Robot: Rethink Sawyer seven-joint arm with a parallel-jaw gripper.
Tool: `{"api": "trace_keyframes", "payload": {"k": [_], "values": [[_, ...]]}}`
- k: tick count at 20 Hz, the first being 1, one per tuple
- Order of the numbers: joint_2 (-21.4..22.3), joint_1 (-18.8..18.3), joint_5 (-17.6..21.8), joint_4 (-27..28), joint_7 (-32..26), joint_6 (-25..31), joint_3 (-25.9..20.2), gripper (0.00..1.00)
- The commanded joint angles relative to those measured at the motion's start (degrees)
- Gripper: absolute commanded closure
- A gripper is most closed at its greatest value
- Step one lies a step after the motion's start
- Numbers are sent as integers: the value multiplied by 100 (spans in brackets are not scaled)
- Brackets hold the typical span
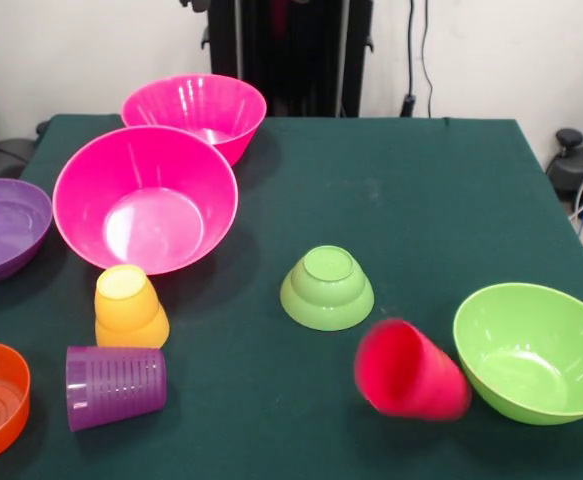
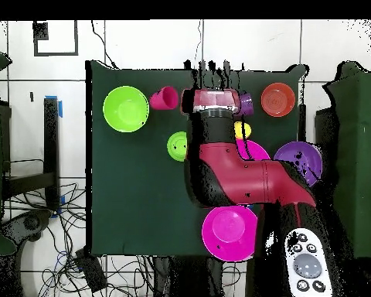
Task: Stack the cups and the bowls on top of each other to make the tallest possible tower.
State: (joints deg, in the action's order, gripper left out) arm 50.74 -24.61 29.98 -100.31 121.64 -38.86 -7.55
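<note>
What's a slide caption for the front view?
Nothing stacked yet: red cup and purple cup on their sides, yellow-orange cup and small green bowl inverted on the table.

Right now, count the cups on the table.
3. The yellow-orange cup stands upside down by the nearer pink bowl; the purple cup lies just in front; the red cup lies beside the lime green bowl.

Three cups: purple (image 1: 115, 387), yellow-orange (image 1: 129, 306), red (image 1: 411, 371). Six bowls visible.
</note>
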Motion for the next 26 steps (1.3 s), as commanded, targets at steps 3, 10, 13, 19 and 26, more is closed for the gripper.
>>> {"api": "trace_keyframes", "payload": {"k": [3,10,13,19,26], "values": [[-183,151,338,-190,642,118,-185,0],[-156,116,426,-157,669,273,-247,0],[-189,119,429,-133,650,309,-250,0],[-372,-621,1205,179,-68,3009,-1580,0],[-1314,-181,-3,1684,-1346,6416,-1197,0]]}}
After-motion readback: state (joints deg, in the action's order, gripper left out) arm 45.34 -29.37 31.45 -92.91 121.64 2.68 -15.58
